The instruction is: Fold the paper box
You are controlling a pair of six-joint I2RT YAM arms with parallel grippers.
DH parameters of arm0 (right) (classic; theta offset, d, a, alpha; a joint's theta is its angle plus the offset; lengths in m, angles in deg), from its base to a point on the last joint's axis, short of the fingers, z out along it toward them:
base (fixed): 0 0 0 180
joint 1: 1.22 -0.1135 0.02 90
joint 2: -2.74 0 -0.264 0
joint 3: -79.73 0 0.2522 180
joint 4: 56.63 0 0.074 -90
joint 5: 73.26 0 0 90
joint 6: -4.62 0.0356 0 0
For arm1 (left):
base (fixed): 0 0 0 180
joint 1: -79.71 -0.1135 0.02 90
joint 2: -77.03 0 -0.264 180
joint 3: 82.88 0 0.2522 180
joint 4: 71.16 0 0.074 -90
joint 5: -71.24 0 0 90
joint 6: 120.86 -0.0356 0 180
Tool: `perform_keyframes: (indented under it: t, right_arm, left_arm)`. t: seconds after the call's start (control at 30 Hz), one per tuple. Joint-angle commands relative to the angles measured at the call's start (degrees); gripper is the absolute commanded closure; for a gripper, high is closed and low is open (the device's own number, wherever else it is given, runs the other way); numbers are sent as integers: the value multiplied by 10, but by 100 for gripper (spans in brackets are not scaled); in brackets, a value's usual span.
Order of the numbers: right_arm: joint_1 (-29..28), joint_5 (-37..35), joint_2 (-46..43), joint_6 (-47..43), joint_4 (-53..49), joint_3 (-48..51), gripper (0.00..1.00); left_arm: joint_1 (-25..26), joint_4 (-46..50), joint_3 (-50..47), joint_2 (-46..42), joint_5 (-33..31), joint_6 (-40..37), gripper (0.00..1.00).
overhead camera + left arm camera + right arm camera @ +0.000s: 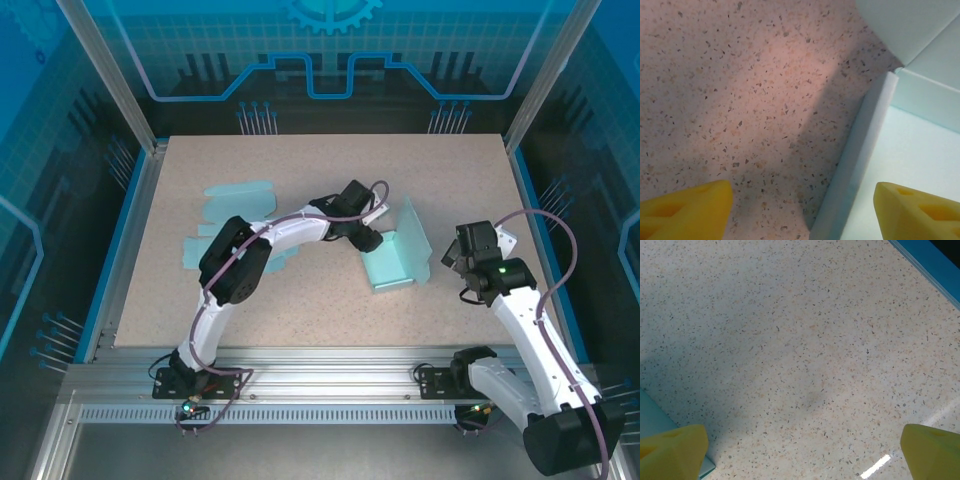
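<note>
Two grippers are mine, and both stand spread. My right gripper (802,452) hangs just to the right of the paper box (395,262). Its yellow fingertips (672,450) are wide apart over the bare speckled surface (805,340) and pinch nothing. A pale teal edge of the box shows beside its left fingertip. The box sits open-topped, with one flap standing up on its far right side. My left gripper (802,210) reaches the box from its left, fingers apart and straddling the low white-edged wall (860,150). One fingertip is over the surface outside the box, the other over the teal floor inside. I cannot tell whether either touches the wall. Farther off, well left of the box, flat teal paper sheets (232,205) lie on the surface, partly hidden by my left arm.
</note>
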Motion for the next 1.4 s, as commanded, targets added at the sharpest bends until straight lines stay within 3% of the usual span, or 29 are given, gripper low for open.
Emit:
perform_keyframes:
  t: [0.0,0.27,0.57,0.67,0.77,0.9,1.07,1.23,1.37]
  right_arm:
    - [9,-15,-4,15,-2,10,0]
    - [8,-1,-7,-2,5,8,0]
    - [9,55,-8,-37,44,13,0]
    - [9,69,-7,-46,52,11,0]
    - [9,88,-7,-61,58,10,0]
    - [8,112,-8,-81,64,10,0]
    - [8,158,-6,-107,83,10,0]
    - [9,189,3,-124,101,7,0]
    - [8,214,15,-138,114,-4,0]
  left_arm:
    - [1,35,25,12,-5,3,28]
    - [5,4,-7,5,-18,40,43]
    - [4,-51,-79,-27,-45,77,52]
    - [4,-69,-97,-39,-66,95,61]
    - [5,-78,-114,-55,-89,122,63]
    - [5,-38,-114,-71,-142,178,64]
    - [3,40,-133,-95,-239,279,75]
    - [-2,30,-204,-119,-260,374,91]
    - [-2,27,-229,-137,-269,425,91]
